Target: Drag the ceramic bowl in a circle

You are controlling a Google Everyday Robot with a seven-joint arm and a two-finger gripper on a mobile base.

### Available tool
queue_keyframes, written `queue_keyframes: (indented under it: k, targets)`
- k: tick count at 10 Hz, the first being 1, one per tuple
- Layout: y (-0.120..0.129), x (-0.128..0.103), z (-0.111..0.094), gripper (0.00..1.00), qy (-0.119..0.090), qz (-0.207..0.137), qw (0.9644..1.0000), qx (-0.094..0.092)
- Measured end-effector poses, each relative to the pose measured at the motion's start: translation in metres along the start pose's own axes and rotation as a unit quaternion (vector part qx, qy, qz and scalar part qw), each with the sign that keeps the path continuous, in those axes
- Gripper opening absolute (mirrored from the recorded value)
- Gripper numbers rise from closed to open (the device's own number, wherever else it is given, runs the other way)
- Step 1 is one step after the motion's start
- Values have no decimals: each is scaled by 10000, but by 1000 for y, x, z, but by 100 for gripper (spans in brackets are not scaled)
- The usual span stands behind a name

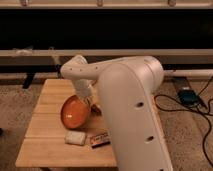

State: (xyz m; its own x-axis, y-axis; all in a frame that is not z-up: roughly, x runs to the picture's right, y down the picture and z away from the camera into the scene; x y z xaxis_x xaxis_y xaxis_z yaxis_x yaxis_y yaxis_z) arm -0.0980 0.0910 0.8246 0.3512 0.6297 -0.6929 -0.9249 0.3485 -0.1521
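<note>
The ceramic bowl is orange-red with a darker rim. It sits left of centre on the wooden table and looks tilted, with its inside facing the camera. My gripper is at the bowl's right rim, at the end of the white wrist. The large white arm is beside it, and I can see the gripper's fingers meet the bowl.
A pale whitish packet and a dark red-labelled bar lie on the table in front of the bowl. The arm covers the table's right half. Cables and a blue device lie on the floor at right.
</note>
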Motion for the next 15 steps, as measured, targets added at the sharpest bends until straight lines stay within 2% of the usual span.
queue_keyframes:
  k: [3,5,6,8,9,11,13,15]
  targets:
    - [46,6,-13,42,-204,-617,9975,-269]
    - [83,0,-20,64,-335,-1029,9931,-446]
    - [86,-1,-20,71,-358,-1091,9922,-486]
    - [90,-9,-18,75,-454,-1062,9915,-599]
    - [92,-15,-17,75,-485,-953,9923,-627]
    - [75,-18,-14,75,-553,-664,9940,-674]
    - [65,-21,-20,75,-750,-459,9932,-764]
    - [52,-20,-31,75,-860,-321,9922,-847]
